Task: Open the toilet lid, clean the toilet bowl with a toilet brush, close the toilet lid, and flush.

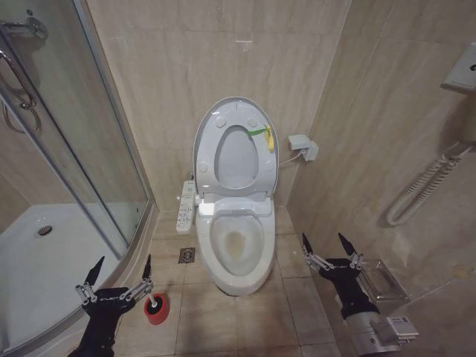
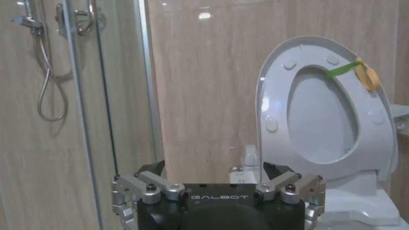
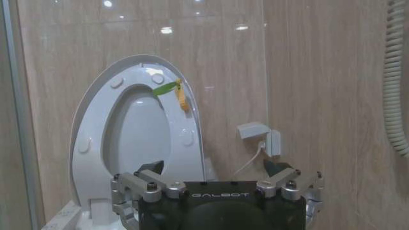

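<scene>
- I am looking down into a small beige-tiled bathroom from my head camera, with the toilet straight ahead against the back wall.
- The toilet lid (image 1: 235, 119) stands raised, leaning upright against the wall, and the ring-shaped seat (image 1: 260, 160) is raised with it, a green and yellow tag (image 1: 265, 134) hanging on its upper right edge.
- The toilet bowl (image 1: 236, 242) is uncovered below, with a yellowish stain at its bottom; its long white button panel (image 1: 185, 206) juts out on my left side of it.
- The toilet brush (image 1: 155, 306) sits in its small red cup on the floor, left of the bowl and near the curved base of the glass shower enclosure (image 1: 82, 171).
- My left claw (image 1: 119, 271) hovers low at the left, just above and beside the brush cup; its two fingers are spread wide and hold nothing.
- My right claw (image 1: 328, 245) hovers low at the right of the bowl, near the right wall; its fingers are likewise spread apart and empty.
- A small floor drain (image 1: 187, 255) lies between the brush and the bowl.
</scene>
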Robot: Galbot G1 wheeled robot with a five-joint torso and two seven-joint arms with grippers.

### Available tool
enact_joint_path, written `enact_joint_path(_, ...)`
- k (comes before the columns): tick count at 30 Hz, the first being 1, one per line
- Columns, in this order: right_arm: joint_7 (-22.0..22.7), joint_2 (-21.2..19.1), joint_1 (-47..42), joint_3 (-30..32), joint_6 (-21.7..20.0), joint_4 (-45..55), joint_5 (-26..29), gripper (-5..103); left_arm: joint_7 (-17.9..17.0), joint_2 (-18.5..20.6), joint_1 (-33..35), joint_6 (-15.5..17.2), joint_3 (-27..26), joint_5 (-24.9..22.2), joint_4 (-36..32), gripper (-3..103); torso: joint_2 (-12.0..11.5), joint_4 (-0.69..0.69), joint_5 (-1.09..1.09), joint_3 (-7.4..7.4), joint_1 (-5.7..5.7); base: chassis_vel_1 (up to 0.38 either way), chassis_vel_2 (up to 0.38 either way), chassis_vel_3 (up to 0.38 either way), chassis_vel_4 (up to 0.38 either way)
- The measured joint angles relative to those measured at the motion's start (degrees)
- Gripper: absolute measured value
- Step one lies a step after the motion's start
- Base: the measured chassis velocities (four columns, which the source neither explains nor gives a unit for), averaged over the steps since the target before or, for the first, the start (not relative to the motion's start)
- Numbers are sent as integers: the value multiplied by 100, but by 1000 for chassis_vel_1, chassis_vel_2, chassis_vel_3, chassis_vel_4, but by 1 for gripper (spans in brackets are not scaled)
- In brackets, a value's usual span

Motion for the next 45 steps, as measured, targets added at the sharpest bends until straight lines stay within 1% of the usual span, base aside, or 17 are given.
enact_joint_path(5, 0, 0, 0, 0, 0, 0, 0, 100, 96, -49, -10, 42, -112, -85, 5, 100, 0, 0, 0, 0, 0, 0, 0, 0, 0)
enact_joint_path(9, 0, 0, 0, 0, 0, 0, 0, 100, 203, -86, 11, 140, -225, -92, 9, 100, 0, 0, 0, 0, 0, 0, 0, 0, 0)
enact_joint_path(15, 0, 0, 0, 0, 0, 0, 0, 100, 301, -62, 45, 192, -253, -89, 12, 100, 0, 0, 0, 0, 0, 0, 0, 0, 0)
enact_joint_path(18, 0, 0, 0, 0, 0, 0, 0, 100, 402, -39, 89, 307, -227, -98, 14, 100, 0, 0, 0, 0, 0, 0, 0, 0, 0)
enact_joint_path(26, 0, 0, 0, 0, 0, 0, 0, 100, 645, -70, 93, 264, -265, -23, 17, 100, 0, 0, 0, 0, 0, 0, 0, 0, 0)
enact_joint_path(45, 0, 0, 0, 0, 0, 0, 0, 100, 657, -75, 98, 252, -291, 16, 22, 100, 0, 0, 0, 0, 0, 0, 0, 0, 0)
